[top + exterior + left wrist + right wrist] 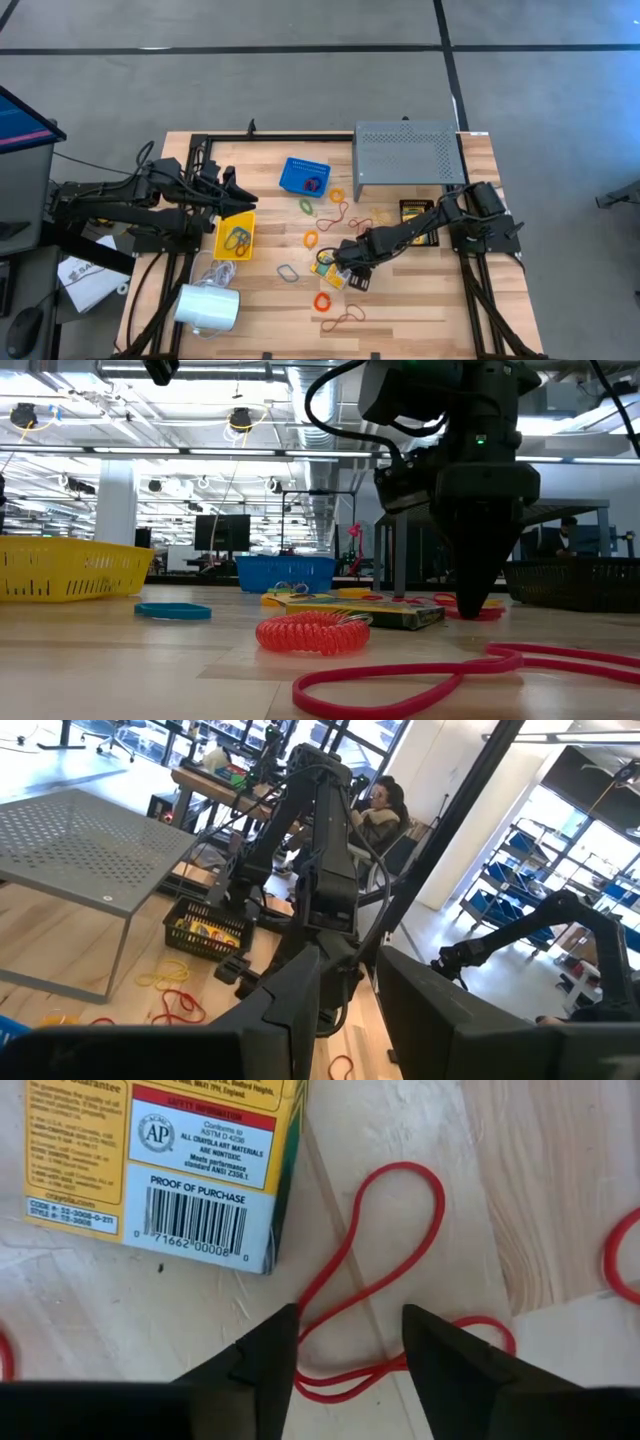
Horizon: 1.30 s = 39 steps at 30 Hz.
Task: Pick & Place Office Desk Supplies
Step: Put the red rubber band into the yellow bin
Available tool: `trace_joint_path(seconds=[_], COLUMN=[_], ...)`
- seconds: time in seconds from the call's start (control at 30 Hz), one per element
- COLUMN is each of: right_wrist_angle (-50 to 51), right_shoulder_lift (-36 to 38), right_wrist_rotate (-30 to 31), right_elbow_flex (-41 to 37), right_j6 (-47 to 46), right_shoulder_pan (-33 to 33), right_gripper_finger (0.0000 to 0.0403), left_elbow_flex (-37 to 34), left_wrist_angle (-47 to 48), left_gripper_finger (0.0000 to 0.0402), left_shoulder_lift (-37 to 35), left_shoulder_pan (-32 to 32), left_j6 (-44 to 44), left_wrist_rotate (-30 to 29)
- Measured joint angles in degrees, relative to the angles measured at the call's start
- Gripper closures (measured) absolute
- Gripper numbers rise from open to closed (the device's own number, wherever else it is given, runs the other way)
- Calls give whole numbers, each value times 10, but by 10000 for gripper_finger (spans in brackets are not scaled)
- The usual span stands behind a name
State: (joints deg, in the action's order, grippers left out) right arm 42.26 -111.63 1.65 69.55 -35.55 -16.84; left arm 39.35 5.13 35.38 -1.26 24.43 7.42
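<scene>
Red rubber band (375,1270) between right end effector (350,1342) fingers

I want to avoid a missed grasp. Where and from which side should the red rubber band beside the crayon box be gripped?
Probably from straight above, at the pinched waist of the red rubber band, where its strands run close together. It lies flat on the table beside the crayon box, and the right gripper already straddles that waist with open fingers.
</scene>
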Motion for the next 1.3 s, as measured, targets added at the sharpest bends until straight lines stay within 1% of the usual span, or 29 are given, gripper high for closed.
trace_joint_path(seconds=[0.1, 0.17, 0.23, 0.37, 0.4, 0.67, 0.83, 1.0, 1.1, 1.3], right_wrist_angle=[1, 2, 4, 6, 6, 0, -16, -32, -49, -83], right_shoulder_lift=[-1, -1, -1, -1, 1, 17, 79, 146, 180, 234], right_wrist_rotate=[0, 1, 3, 3, 3, -6, -12, 0, 1, 42], right_elbow_flex=[0, -1, -1, -1, -1, -5, -4, -3, -3, -3], right_j6=[-13, -18, -20, -43, -44, -96, -125, -158, -170, -185], right_shoulder_pan=[0, 1, 1, 1, 1, 0, -2, -5, -5, -3], right_gripper_finger=[255, 279, 310, 383, 393, 401, 402, 402, 402, 403], left_elbow_flex=[0, 0, 0, 0, 0, 0, 0, 0, 0, 0], left_wrist_angle=[0, 0, 0, 0, 0, 0, 0, 0, -1, 1], left_gripper_finger=[302, 302, 302, 302, 302, 302, 302, 302, 302, 302], left_shoulder_lift=[0, 0, 0, 0, 0, 0, 0, 0, 3, 35], left_shoulder_pan=[0, 0, 0, 0, 0, 0, 0, 0, 0, 1], left_j6=[0, 0, 0, -1, -1, -1, -1, -1, -2, -27], left_wrist_rotate=[0, 0, 0, 0, 0, 0, 0, 1, 15, 57])
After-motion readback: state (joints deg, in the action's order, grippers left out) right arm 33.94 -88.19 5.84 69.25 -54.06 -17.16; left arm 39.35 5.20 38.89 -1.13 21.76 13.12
